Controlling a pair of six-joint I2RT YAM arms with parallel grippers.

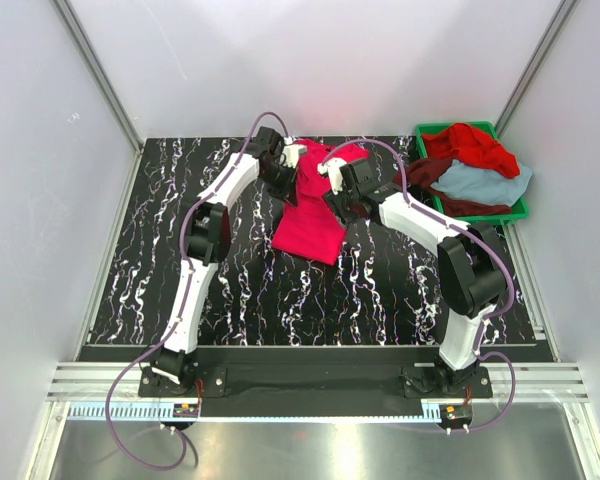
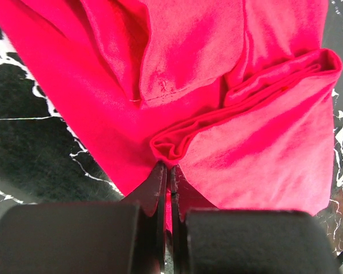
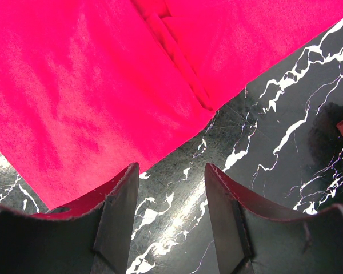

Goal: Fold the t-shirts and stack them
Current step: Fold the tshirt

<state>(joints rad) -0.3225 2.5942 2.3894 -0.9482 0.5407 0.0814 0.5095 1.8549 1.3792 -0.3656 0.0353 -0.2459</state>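
Crimson-pink t-shirt (image 1: 315, 205): lay on the counter (image 1: 180, 230) just left of the green bin (image 1: 423, 133), apart from it, already narrowed into a long strip with doubled layers and a hem on top.

Long axis: ran roughly alongside the bin's left wall, from the far end to the near end, and leaned a little away from the bin at the near end.

Left gripper (image 1: 285, 160): was clamped fully shut on a rolled fold about midway along the shirt's length, on the edge turned away from the bin, with red cloth pinched between the jaws in its wrist view (image 2: 168, 171).

Right gripper (image 1: 332, 172): stood well open and held nothing; hovered low at the shirt's bin-side edge, with its gap (image 3: 171, 171) over bare counter and one finger just over the hem.

Other t-shirts: lay heaped inside the bin, brighter red (image 1: 470, 145) at the far side, light blue-grey (image 1: 490, 183) and dark maroon (image 1: 425, 175) nearer.

Nearer arm: probably the right one for the bin-side corner, since that cloth lay just beside its open jaws, away from the bin.

Step judged: fold of the first shirt under way; nothing stacked yet.

Coming move judged: needed a matching right-hand pinch before the held fold could travel along the axis.

Risk judged: a one-sided lift would skew the strip.
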